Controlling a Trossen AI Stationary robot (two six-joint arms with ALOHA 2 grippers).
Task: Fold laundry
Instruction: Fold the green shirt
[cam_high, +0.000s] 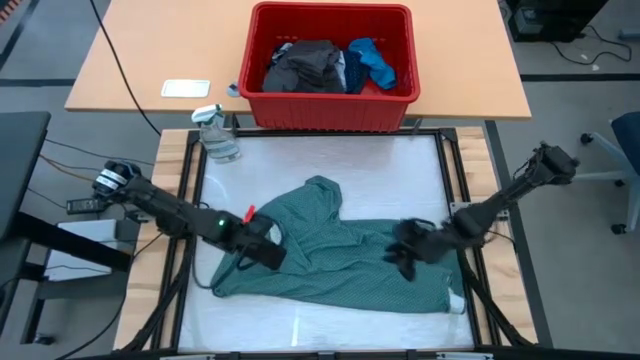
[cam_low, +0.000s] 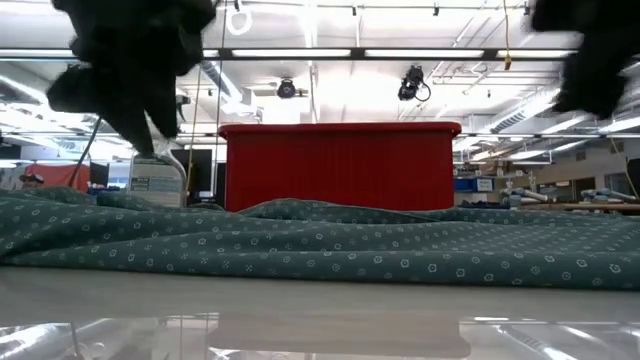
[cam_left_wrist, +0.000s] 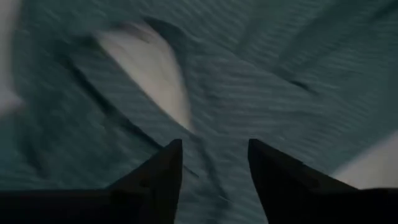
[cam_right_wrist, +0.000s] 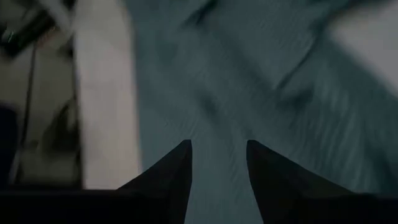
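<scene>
A large teal-green shirt (cam_high: 330, 250) with a small dotted print lies spread and rumpled on the white table top; one part reaches toward the far edge. My left gripper (cam_high: 268, 250) hovers open over the shirt's left part, fingers apart above the cloth (cam_left_wrist: 214, 162). My right gripper (cam_high: 400, 255) hovers open over its right part (cam_right_wrist: 217, 162). In the low view both arms hang above the cloth (cam_low: 320, 240), clear of it. A dark grey piece (cam_high: 305, 65) and a bright blue piece (cam_high: 372, 60) lie in the red bin.
The red plastic bin (cam_high: 330, 112) stands on the wooden table beyond the far edge. A clear spray bottle (cam_high: 215, 135) sits at the far left corner. A black frame (cam_high: 445, 170) borders the white surface. Bare white surface (cam_high: 380, 170) shows between the shirt and the far edge.
</scene>
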